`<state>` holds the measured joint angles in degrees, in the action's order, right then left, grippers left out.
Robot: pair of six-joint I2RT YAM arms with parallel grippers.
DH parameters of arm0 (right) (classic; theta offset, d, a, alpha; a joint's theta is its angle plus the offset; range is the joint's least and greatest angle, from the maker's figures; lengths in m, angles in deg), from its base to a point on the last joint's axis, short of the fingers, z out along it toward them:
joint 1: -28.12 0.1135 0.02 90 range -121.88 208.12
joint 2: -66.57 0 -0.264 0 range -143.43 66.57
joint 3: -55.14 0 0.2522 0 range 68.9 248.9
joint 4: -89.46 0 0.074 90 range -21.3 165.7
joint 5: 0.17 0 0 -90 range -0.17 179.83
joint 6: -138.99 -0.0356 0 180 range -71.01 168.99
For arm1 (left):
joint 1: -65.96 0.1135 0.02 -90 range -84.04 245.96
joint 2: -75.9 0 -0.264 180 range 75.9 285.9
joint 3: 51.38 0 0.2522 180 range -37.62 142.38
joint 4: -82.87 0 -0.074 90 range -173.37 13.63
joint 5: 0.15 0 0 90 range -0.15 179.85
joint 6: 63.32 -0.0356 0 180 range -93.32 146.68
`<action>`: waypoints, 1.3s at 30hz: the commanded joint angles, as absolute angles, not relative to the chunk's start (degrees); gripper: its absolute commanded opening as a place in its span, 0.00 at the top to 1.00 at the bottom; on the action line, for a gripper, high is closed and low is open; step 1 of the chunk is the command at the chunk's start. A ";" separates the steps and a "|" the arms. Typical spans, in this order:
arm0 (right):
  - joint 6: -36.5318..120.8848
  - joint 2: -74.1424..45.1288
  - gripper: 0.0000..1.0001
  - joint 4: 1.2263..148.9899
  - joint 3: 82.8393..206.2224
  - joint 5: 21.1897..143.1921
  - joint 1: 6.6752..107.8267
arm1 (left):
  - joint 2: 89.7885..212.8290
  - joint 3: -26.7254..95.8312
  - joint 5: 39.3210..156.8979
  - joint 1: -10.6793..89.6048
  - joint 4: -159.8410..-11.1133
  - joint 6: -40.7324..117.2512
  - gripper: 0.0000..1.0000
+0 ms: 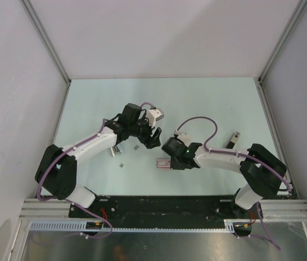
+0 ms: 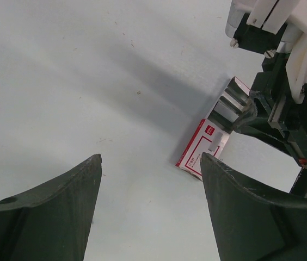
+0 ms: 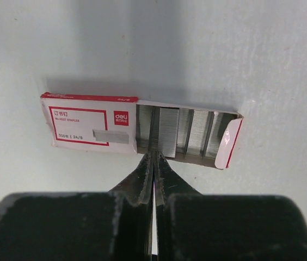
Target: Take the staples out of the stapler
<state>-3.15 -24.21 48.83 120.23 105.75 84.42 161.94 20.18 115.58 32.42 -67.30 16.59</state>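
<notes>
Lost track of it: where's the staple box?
In the top view the staple box lies near the table's middle, at the tips of the shut right gripper.

Brightly, evenly lit from overhead, without glare. Soft grey shadow on the table [image 3: 251, 54] just beyond the staple box [image 3: 91, 126]. Sharp on the box print; dark and blurred at the tool fingers [image 2: 50, 217] nearest the lens.
</notes>
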 commanded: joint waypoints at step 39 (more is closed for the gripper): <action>1.74 -8.65 0.77 59.67 116.62 106.61 79.57 | 170.17 16.46 92.81 33.72 -61.65 8.93 0.31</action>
